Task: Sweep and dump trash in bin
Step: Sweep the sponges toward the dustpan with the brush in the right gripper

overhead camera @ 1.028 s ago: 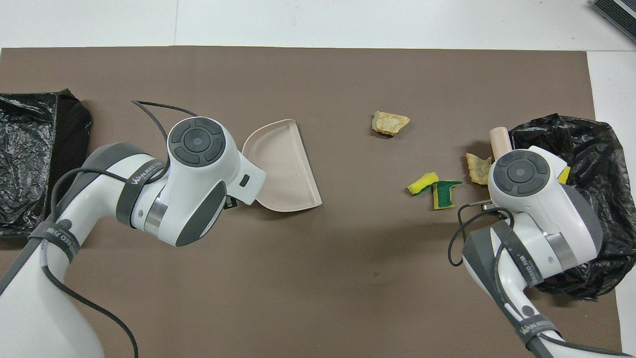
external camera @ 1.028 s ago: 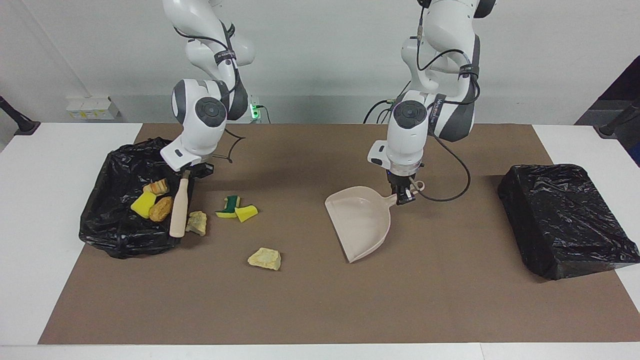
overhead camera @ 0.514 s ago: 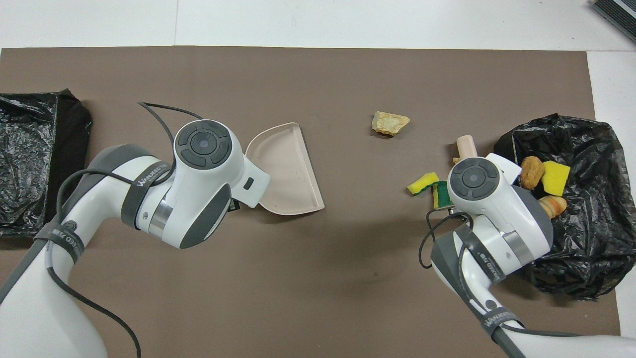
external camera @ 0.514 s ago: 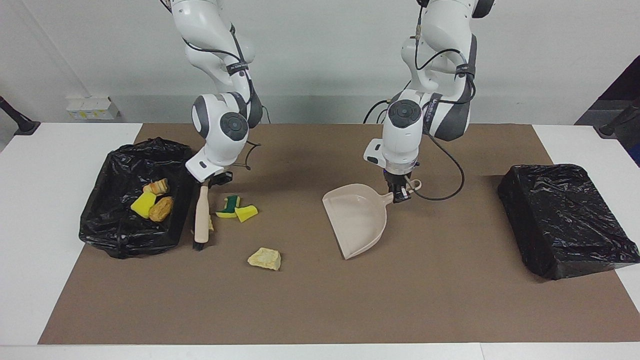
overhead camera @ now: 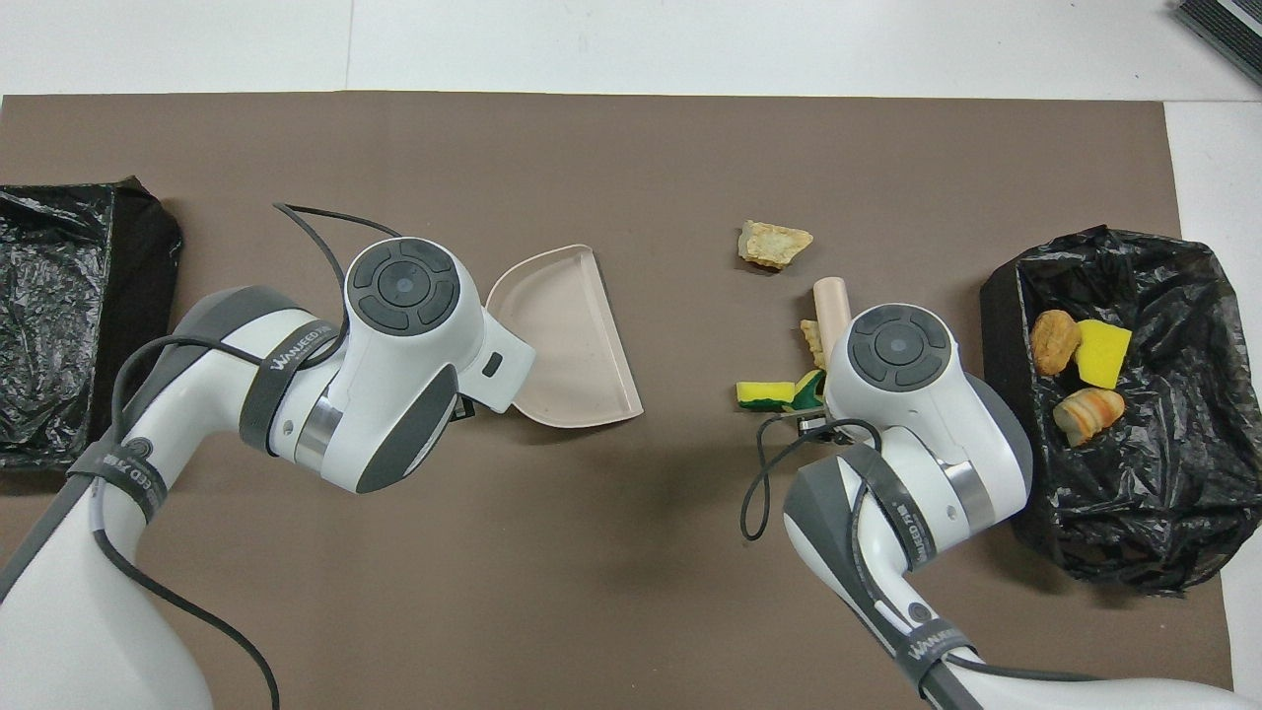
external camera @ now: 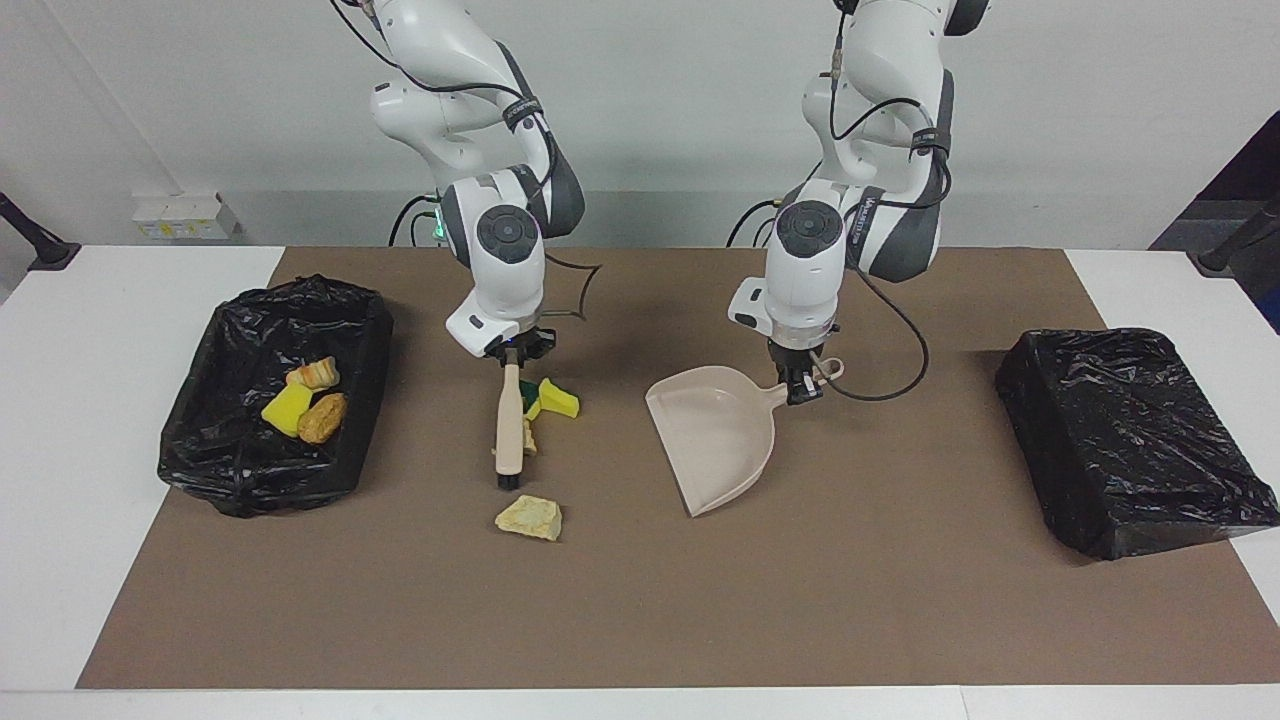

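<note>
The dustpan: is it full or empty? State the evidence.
Empty. The dustpan, held by the left gripper, shows only a bare beige inside in both views; the loose scraps lie on the mat.

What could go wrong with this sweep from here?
The pale yellow lump lies just off the hand brush tip, so the stroke may skip it. The sponge pieces sit toward the brush handle, held by the right gripper, and could slip past the dustpan.
</note>
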Controlling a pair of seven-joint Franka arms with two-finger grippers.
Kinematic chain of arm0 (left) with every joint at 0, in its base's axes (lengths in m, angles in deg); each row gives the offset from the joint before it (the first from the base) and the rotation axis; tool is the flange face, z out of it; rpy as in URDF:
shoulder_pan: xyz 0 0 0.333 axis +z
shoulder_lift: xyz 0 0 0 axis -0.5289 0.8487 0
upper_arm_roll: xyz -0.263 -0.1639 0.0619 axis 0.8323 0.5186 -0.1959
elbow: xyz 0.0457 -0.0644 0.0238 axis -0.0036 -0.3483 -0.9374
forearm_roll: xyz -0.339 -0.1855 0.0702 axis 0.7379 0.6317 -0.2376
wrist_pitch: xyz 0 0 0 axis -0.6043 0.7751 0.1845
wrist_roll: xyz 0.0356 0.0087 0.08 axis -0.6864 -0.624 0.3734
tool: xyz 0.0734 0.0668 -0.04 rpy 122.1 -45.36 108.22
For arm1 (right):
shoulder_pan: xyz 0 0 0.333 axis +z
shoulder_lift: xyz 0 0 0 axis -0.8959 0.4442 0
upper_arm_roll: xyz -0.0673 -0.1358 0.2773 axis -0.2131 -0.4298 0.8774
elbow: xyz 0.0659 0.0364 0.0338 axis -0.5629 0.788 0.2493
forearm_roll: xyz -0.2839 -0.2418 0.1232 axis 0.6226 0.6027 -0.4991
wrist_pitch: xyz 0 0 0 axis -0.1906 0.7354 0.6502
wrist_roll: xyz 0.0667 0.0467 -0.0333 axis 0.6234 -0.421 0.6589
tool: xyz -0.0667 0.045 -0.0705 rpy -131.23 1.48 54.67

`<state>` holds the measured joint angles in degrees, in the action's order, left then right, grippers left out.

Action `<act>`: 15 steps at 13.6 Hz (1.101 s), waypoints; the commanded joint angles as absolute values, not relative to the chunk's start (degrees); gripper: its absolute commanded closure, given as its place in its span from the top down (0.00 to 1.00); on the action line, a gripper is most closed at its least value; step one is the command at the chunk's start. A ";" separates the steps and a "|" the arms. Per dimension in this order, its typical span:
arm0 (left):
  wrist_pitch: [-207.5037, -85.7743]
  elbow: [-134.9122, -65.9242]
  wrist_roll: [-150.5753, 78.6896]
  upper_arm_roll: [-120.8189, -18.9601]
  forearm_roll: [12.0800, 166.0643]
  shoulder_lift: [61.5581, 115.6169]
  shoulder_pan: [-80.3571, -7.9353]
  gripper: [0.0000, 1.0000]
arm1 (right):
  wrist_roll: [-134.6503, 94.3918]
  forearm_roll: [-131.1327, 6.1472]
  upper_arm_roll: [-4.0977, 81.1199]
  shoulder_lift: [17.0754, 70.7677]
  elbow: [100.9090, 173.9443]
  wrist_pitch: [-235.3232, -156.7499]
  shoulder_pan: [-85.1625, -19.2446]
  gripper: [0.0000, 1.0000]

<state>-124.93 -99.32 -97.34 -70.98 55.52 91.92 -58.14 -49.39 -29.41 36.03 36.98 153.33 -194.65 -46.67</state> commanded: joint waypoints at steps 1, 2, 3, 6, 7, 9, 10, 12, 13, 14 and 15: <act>-124.18 -102.49 -97.88 -71.60 54.27 89.07 -59.96 0.00 | -50.70 -36.28 36.32 38.69 150.58 -194.98 -43.51 0.00; -124.10 -102.58 -97.88 -71.60 54.27 88.81 -60.14 0.00 | -51.50 -38.04 36.32 39.21 149.70 -195.07 -43.24 0.00; -123.92 -102.84 -97.88 -71.60 54.27 88.64 -60.93 0.00 | -51.42 -39.10 36.32 39.48 148.65 -195.07 -42.02 0.00; -123.74 -106.08 -97.88 -71.51 51.72 86.36 -63.56 0.00 | -48.10 -47.16 36.58 40.79 146.18 -195.24 -40.52 0.00; -123.74 -106.96 -97.88 -71.51 51.72 85.74 -64.35 0.00 | -46.08 -51.81 36.58 41.14 145.04 -195.25 -40.34 0.00; -123.92 -108.72 -97.79 -71.42 51.72 84.60 -65.67 0.00 | -42.56 -59.82 36.58 41.50 143.19 -195.42 -40.25 0.00; -124.27 -109.60 -97.79 -71.42 51.72 83.98 -66.46 0.00 | -40.28 -62.38 36.58 41.41 142.75 -195.33 -40.42 0.00; -124.36 -110.31 -97.79 -71.42 51.81 83.63 -66.56 0.00 | -37.27 -64.42 36.41 38.97 142.66 -192.80 -41.56 0.00; -124.53 -110.31 -97.71 -71.42 51.81 83.71 -66.30 0.00 | -37.27 -63.55 36.23 38.52 142.48 -191.39 -42.35 0.00; -124.53 -110.31 -97.70 -71.42 51.81 83.71 -66.21 0.00 | -37.36 -62.67 35.97 38.42 141.70 -190.25 -43.58 0.00; -124.53 -110.31 -97.70 -71.42 51.81 83.71 -66.12 0.00 | -37.36 -60.05 35.79 38.42 141.26 -189.45 -44.46 0.00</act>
<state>-124.26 -108.13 -97.54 -70.81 52.97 85.43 -65.66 -39.53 -61.71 35.82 39.20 142.11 -191.82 -42.07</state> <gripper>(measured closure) 0.678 0.736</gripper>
